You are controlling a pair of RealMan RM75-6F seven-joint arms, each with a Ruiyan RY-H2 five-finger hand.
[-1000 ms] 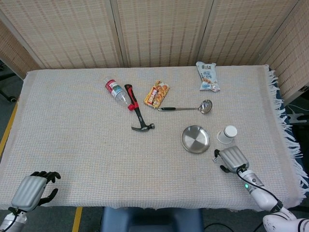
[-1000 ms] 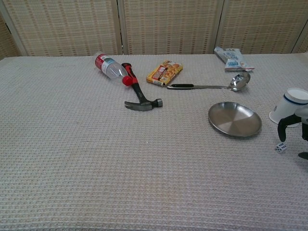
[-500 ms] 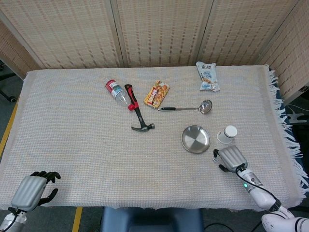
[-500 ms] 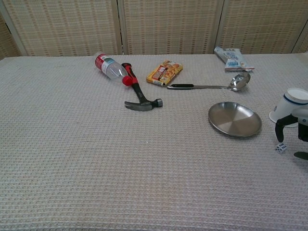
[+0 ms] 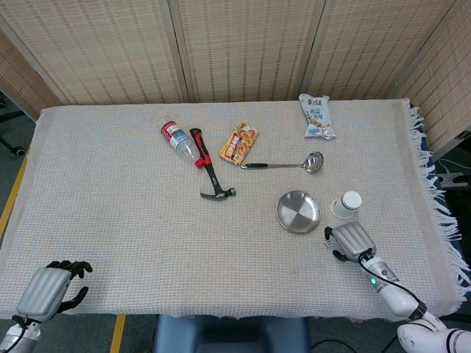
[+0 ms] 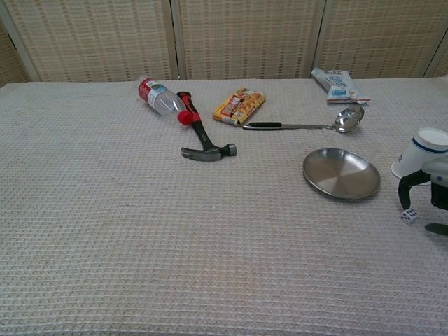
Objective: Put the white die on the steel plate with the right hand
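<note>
- Head view: my right hand (image 5: 351, 240) sits palm down on the cloth just below the steel plate (image 5: 298, 212) and beside the upside-down paper cup (image 5: 346, 204); against the frame a second ago it has crept a little up and to the left, nearer the plate; the white die shows just beside my fingertips here, but from this angle I cannot tell whether I have it.
- Head view: my left hand (image 5: 51, 287) rests at the near left corner of the table (image 5: 110, 220), fingers loosely curled with nothing in them (no change from before); hammer (image 5: 211, 175), bottle (image 5: 176, 137), snack packet (image 5: 240, 143), ladle (image 5: 285, 164) and white pouch (image 5: 317, 116) lie where they lay.
- Chest view: the white die (image 6: 407, 216) lies on the cloth to the right of the steel plate (image 6: 341, 173), well off its rim; my right hand (image 6: 425, 196) shows only at the frame's edge, its dark fingers (image 6: 404, 190) arched down over the die; one fingertip stands just beside it, closer than a second ago; the fingers are apart and not closed on the die (contact I cannot judge).
- Chest view: the die looks to be in the same spot as before; the paper cup (image 6: 422, 152) stands upside down behind my fingers.
</note>
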